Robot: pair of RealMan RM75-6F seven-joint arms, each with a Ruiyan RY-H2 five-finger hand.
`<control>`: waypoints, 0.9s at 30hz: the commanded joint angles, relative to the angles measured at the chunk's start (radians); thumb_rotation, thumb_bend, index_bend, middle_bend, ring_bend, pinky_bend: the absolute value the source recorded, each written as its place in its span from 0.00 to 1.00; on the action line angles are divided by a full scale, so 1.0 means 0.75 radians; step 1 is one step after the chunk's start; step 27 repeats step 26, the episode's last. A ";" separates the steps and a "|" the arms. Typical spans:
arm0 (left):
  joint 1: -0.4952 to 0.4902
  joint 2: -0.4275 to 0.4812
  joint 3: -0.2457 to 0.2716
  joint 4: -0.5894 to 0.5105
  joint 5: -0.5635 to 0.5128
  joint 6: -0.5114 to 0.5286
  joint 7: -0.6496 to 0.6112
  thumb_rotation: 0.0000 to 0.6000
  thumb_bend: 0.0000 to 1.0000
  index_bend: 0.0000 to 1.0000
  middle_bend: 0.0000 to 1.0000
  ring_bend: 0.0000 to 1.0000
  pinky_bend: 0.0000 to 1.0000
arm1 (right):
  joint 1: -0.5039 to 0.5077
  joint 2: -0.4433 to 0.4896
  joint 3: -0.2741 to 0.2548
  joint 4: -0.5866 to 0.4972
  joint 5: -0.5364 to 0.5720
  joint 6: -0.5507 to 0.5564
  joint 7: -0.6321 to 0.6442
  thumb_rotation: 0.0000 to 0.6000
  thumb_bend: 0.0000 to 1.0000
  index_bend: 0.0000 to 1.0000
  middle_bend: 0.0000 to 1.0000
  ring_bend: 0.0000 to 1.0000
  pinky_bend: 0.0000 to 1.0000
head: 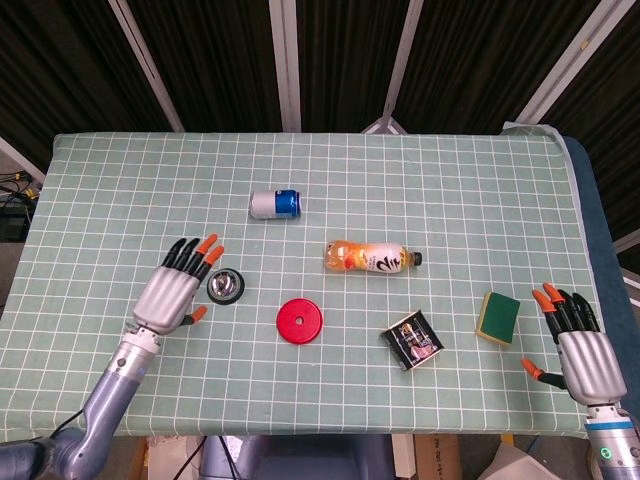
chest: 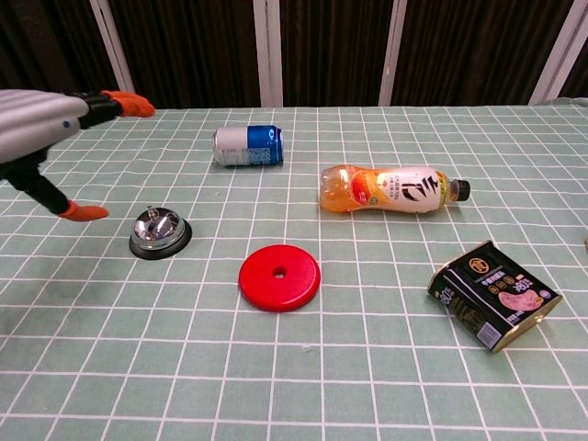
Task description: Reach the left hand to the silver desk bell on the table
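1. A counter covered with a green checked cloth is seen from above in the head view and from low at the near side in the chest view.
2. The silver desk bell is found on the counter's left half, about midway between the near and far edges, standing upright on its dark base.
3. The left hand is held just to the left of the bell, raised above the cloth; nothing is grasped, and its fingers are stretched out and spread, pointing towards the far side.
4. In the chest view the hand is seen well above the bell, with no contact between them; the thumb tip hangs lower, left of the bell.
5. The right hand is seen only in the head view, at the near right corner, released, with fingers apart and nothing held.
6. A red disc with a centre hole is laid flat to the right of the bell.
7. A blue and silver can is lying on its side further back.
8. An orange drink bottle is lying on its side right of centre, cap to the right.
9. A dark packet is placed near the front, right of the disc.
10. A green and yellow sponge is resting beside the right hand, apart from it.
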 commanded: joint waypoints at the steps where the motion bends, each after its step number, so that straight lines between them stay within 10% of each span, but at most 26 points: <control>1: 0.123 0.133 0.094 -0.112 0.092 0.140 -0.006 1.00 0.18 0.00 0.00 0.00 0.00 | 0.001 -0.001 -0.001 0.001 -0.001 -0.001 -0.003 1.00 0.22 0.00 0.00 0.00 0.00; 10: 0.401 0.347 0.303 -0.072 0.276 0.393 -0.344 1.00 0.17 0.00 0.00 0.00 0.00 | 0.000 -0.010 -0.003 0.007 -0.011 0.006 -0.035 1.00 0.22 0.00 0.00 0.00 0.00; 27: 0.533 0.349 0.325 0.128 0.389 0.497 -0.554 1.00 0.17 0.00 0.00 0.00 0.00 | 0.002 -0.013 -0.003 0.005 -0.005 -0.002 -0.052 1.00 0.22 0.00 0.00 0.00 0.00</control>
